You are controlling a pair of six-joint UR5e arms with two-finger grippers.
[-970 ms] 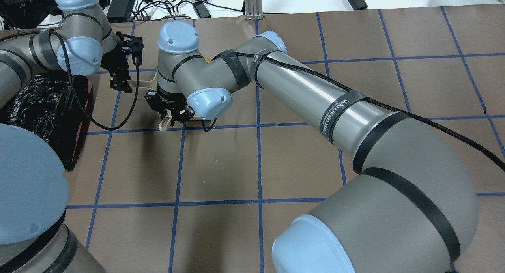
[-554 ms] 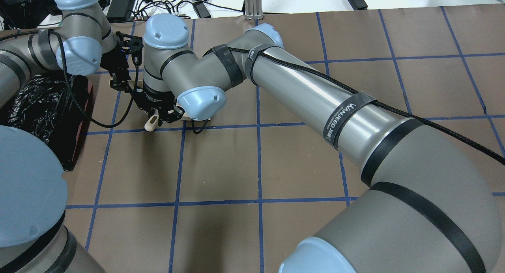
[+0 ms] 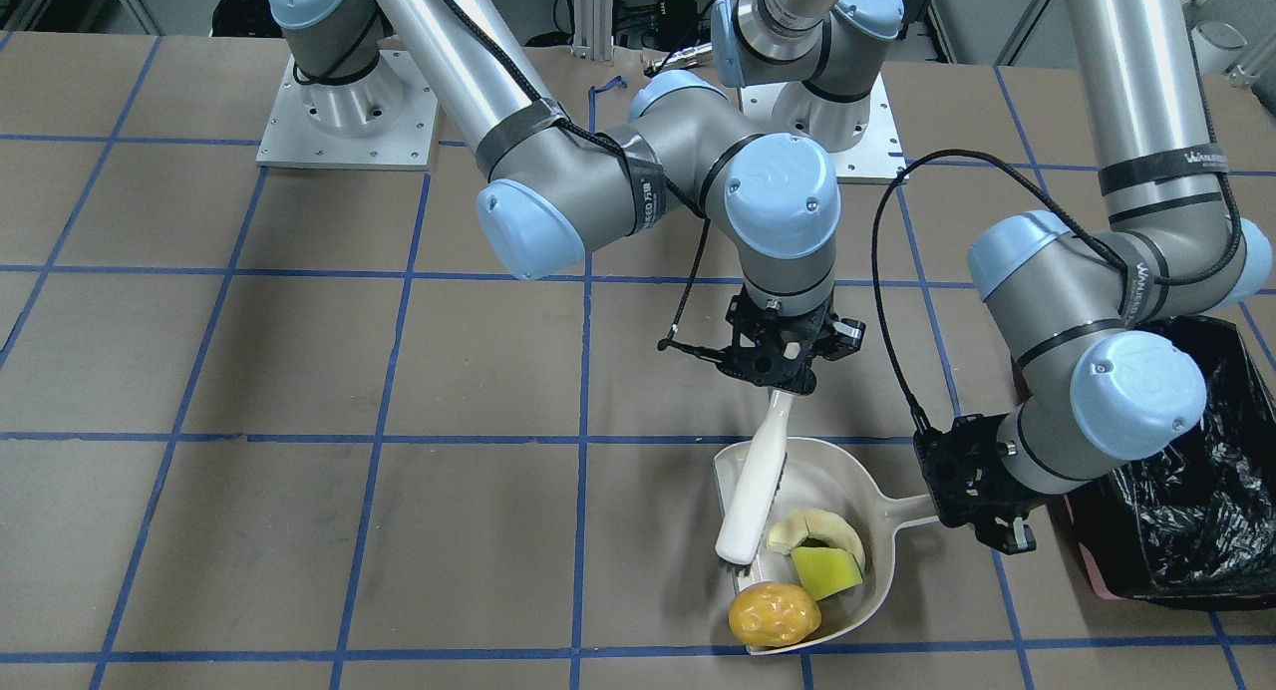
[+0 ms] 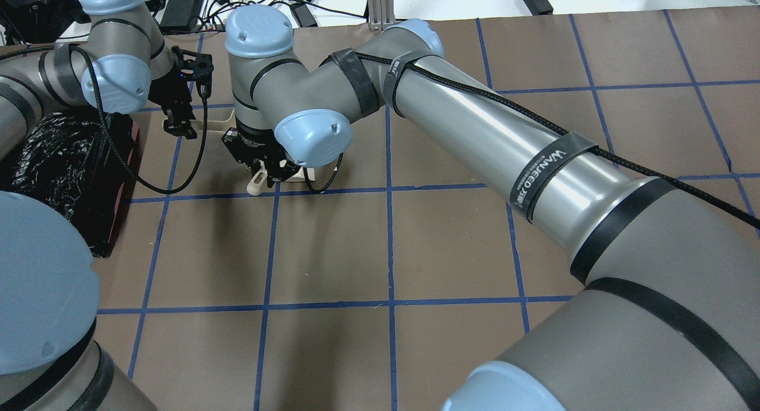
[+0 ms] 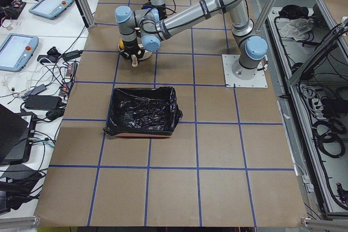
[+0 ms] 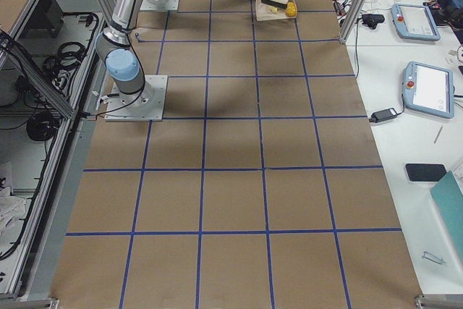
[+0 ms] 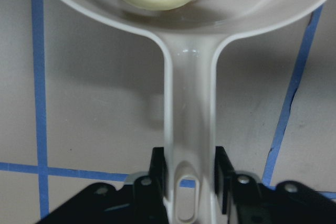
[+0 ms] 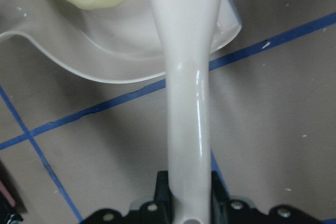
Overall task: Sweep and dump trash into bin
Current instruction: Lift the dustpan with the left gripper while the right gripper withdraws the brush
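A beige dustpan [image 3: 842, 476] lies on the table and holds all three trash pieces: an orange-yellow potato shape [image 3: 773, 613], a pale cream slice [image 3: 812, 528] and a yellow-green wedge [image 3: 827, 570]. My left gripper [image 3: 947, 511] is shut on the dustpan handle [image 7: 190, 124]. My right gripper [image 3: 783, 386] is shut on a white brush [image 3: 755, 491], whose head is raised above the pan. The bin [image 3: 1191, 511], lined with a black bag, stands just beyond my left wrist; it also shows in the overhead view [image 4: 59, 155].
The table is brown paper with a blue tape grid [image 4: 389, 244]. The arms' mounting plates [image 3: 344, 112] sit at the robot's side. Cables and power bricks [image 4: 184, 7] lie past the table's far edge. Tablets [image 6: 427, 88] lie on side benches.
My right gripper with the brush swung left toward the bin side, then back to the right. My left gripper and the dustpan handle stayed in place.
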